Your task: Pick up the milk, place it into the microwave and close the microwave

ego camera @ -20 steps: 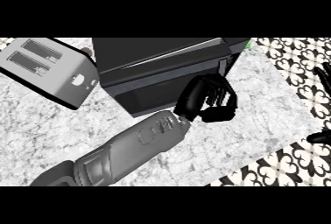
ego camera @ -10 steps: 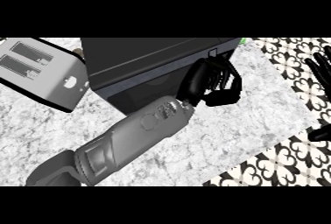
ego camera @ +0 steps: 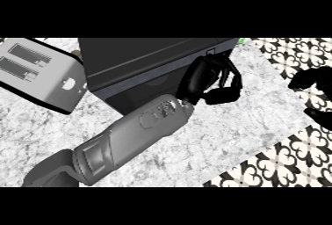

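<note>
The microwave (ego camera: 149,61) is a dark box at the top middle of the head view, and its front face looks closed. My left hand (ego camera: 206,79) rests against the right end of that front, its fingers (ego camera: 228,85) loosely bent and holding nothing. Its grey forearm (ego camera: 130,136) runs in from the lower left. My right hand (ego camera: 312,82) shows at the right edge, open and resting over the patterned floor. I cannot see the milk anywhere. A small green spot (ego camera: 241,41) peeks out past the microwave's far right corner.
A silver toaster (ego camera: 39,72) stands at the left, close beside the microwave. The marble counter (ego camera: 259,114) stretches to the right of my left hand, and its edge runs diagonally at the lower right, with the black-and-white tiled floor (ego camera: 279,162) beyond it.
My left hand has moved up along the microwave's front toward its right end. The forearm followed it. The right hand has stayed at the right edge.
</note>
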{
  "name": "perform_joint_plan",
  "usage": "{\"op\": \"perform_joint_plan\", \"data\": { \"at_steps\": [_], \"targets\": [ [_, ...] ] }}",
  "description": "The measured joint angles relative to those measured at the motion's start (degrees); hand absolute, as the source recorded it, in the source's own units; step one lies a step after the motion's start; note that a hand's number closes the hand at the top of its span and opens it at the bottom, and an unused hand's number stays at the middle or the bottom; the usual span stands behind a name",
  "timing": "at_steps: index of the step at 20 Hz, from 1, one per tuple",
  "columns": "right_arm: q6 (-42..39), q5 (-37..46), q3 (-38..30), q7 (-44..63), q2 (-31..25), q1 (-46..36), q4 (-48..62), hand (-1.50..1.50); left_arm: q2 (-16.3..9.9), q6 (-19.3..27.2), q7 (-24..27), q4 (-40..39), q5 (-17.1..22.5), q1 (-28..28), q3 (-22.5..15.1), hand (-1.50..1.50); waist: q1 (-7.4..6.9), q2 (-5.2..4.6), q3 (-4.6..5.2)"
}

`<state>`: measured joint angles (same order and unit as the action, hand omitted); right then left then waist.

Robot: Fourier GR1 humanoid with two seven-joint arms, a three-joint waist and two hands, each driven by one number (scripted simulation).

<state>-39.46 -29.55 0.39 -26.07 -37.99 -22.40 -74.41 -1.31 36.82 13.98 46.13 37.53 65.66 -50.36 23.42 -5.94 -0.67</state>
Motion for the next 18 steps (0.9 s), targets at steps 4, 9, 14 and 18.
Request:
{"op": "perform_joint_plan", "data": {
  "at_steps": [4, 9, 14, 18],
  "targets": [
    [-1.6, -0.6, 2.0, 1.7, -0.5, -0.7, -3.8, 1.50, -0.3, 0.7, 0.3, 0.0, 0.7, -0.2, -0.1, 1.50, 0.49, 0.16, -0.05],
    [-2.6, -1.9, 3.7, 3.5, -0.7, -1.0, -7.6, 1.50, -0.8, 2.0, 0.9, 0.4, 1.4, -0.7, -0.2, 1.50, 1.26, 0.30, -0.06],
    [-3.5, -3.3, 5.0, 5.1, -1.0, -0.8, -11.1, 1.50, -1.2, 3.3, 1.4, 0.6, 2.0, -1.2, -0.2, 1.50, 2.02, 0.52, -0.02],
    [-3.9, -4.5, 5.7, 6.1, -1.0, -0.4, -13.4, 1.50, -1.5, 4.6, 1.8, 1.0, 2.3, -1.6, -0.2, 1.50, 2.65, 0.56, -0.04]
  ]
}}
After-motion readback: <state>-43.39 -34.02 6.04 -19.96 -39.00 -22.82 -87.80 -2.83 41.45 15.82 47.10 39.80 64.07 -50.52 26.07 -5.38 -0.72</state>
